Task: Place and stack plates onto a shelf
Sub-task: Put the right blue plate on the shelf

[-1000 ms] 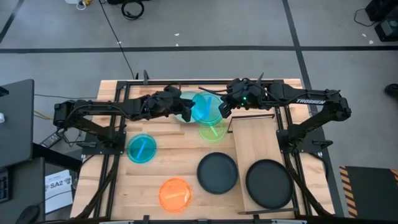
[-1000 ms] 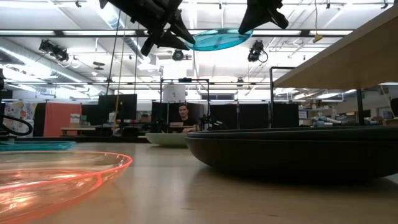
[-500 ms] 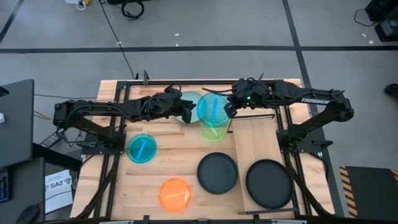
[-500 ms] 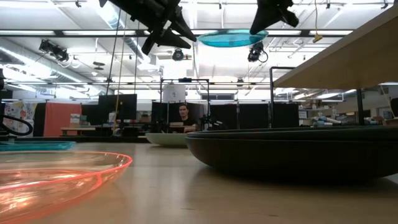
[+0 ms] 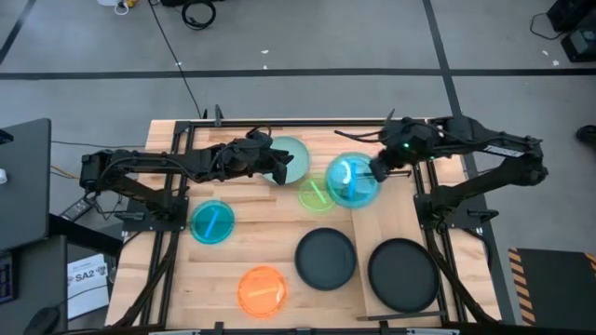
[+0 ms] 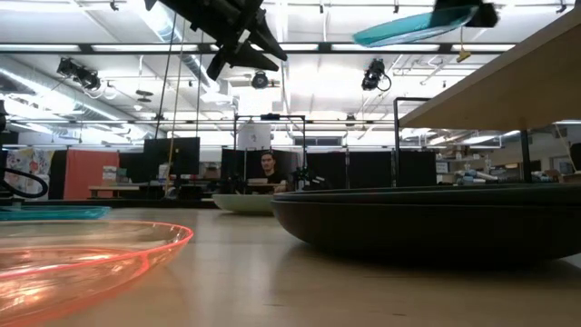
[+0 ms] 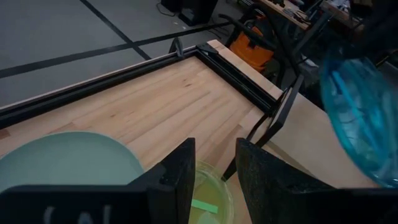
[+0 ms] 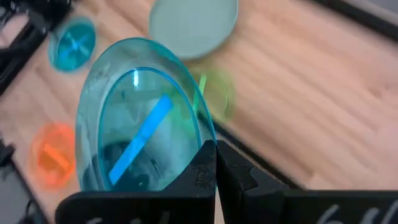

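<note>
Carried rightward since a second ago, the translucent cyan round plate (image 5: pixel 353 180) hangs over the long light-wood shelf (image 5: pixel 384 219), clenched in our right gripper (image 5: pixel 379 168). We lower it level before releasing. Our left gripper (image 5: pixel 280 168), released, waits above the pale mint plate (image 5: pixel 292 153).

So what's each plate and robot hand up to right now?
Right gripper: jaws shut on the rim of the raised cyan plate, tilted in the air over the shelf edge.
Left gripper: jaws open, empty, above the mint plate.
Lime plate, second cyan plate, orange plate: flat on the table.
Black plate: on the table.
Other black plate: on the shelf.
</note>
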